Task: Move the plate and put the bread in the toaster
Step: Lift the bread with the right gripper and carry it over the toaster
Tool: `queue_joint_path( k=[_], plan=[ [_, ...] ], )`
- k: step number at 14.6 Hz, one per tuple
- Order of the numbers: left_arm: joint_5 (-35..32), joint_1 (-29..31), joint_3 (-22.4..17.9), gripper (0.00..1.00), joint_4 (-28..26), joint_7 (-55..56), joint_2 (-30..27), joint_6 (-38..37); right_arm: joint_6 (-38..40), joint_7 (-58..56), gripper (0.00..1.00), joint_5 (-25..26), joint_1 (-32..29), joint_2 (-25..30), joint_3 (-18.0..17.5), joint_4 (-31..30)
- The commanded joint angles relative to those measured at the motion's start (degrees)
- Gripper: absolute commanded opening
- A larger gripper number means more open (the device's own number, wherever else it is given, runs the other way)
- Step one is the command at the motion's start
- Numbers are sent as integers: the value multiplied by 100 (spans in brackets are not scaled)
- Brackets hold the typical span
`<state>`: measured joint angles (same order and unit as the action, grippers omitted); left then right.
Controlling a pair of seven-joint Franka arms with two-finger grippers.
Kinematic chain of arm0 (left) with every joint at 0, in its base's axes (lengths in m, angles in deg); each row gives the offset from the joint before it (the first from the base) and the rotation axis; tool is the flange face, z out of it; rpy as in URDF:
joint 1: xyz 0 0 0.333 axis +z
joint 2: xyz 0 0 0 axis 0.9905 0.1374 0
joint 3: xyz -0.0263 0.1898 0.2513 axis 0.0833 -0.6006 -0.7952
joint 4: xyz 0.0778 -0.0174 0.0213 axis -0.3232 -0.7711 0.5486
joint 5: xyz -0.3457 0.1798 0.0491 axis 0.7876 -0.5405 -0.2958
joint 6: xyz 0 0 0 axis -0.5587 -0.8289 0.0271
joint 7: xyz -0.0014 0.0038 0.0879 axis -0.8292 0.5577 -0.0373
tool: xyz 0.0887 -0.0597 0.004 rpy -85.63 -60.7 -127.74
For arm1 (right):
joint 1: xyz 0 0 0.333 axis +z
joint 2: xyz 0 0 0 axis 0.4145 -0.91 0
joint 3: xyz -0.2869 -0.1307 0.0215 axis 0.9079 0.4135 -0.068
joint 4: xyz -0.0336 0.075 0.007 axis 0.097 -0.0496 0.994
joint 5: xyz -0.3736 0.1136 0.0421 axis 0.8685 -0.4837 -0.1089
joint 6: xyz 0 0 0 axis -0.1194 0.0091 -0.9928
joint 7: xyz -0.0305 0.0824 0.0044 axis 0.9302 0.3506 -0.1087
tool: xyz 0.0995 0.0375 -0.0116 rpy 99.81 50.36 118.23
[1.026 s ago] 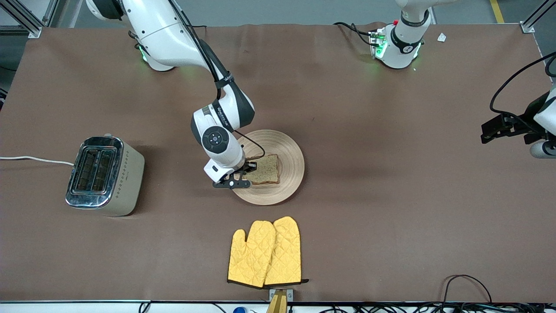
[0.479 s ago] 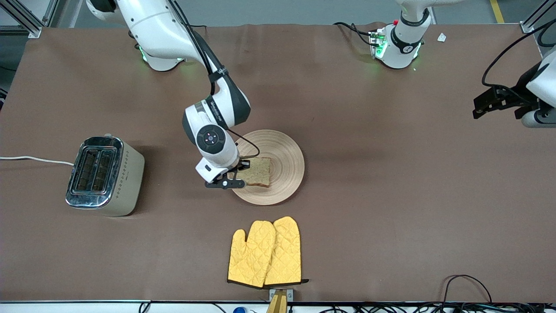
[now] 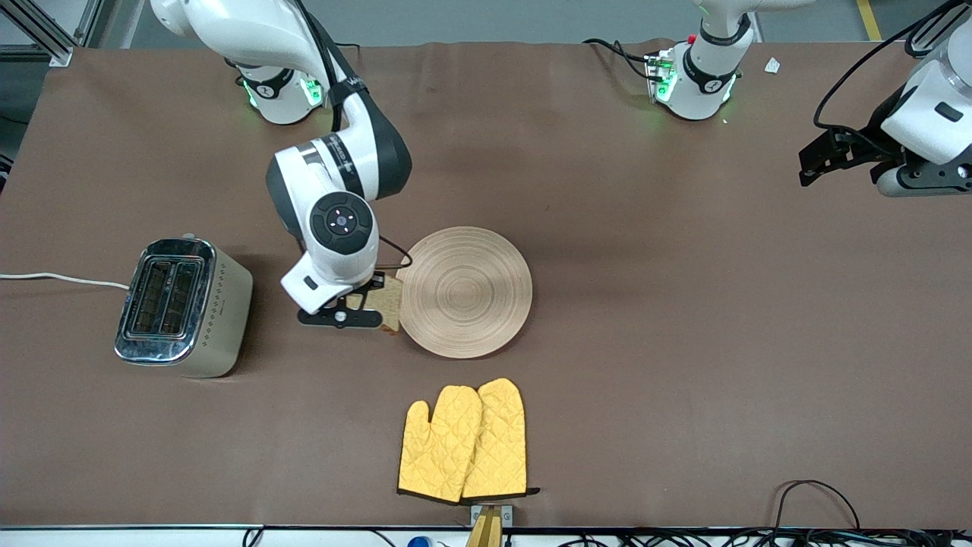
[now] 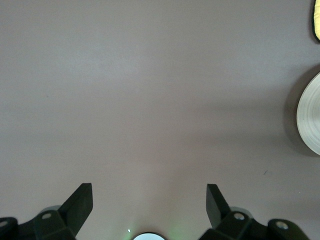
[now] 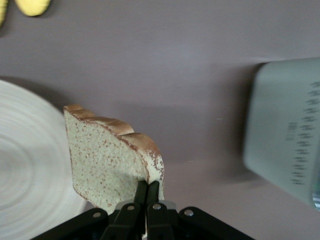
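Note:
My right gripper (image 3: 363, 302) is shut on the bread (image 3: 383, 301), a brown speckled slice with a darker crust, and holds it on edge in the air over the table between the plate and the toaster. In the right wrist view the slice (image 5: 107, 155) stands in the pinched fingers (image 5: 147, 192). The round pale wooden plate (image 3: 465, 292) lies bare mid-table. The beige toaster (image 3: 182, 305) with a chrome top stands toward the right arm's end, both slots showing. My left gripper (image 3: 824, 156) is open and empty, high over the left arm's end of the table.
A pair of yellow oven mitts (image 3: 463, 442) lies nearer the front camera than the plate. The toaster's white cord (image 3: 61, 279) runs off the table edge at the right arm's end. The left wrist view shows bare brown table, the plate's rim (image 4: 309, 120) at its edge.
My right gripper has lifted the bread off the plate and carried it toward the toaster; the plate is now bare. My left arm has risen and drawn back toward its base.

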<state>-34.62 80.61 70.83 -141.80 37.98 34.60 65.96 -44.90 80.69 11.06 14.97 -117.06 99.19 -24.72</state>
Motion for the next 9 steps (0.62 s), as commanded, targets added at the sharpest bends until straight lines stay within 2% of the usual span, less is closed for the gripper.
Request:
queue_joint_path(
  k=[1,3,6,9],
  plan=[
    [50,27,-60,100,-133,-331,-123,21,740,-545,0,634,-148,-25,-12,352],
    [50,35,-60,100,-133,-358,-114,21,1137,-1151,0,960,-254,-7,137,493],
    [59,35,-51,100,-133,-385,-132,21,1331,-2074,0,1154,-254,37,759,572],
    [59,27,-51,100,-124,-394,-123,29,1340,-2664,0,1497,-271,203,1130,572]
  ],
)
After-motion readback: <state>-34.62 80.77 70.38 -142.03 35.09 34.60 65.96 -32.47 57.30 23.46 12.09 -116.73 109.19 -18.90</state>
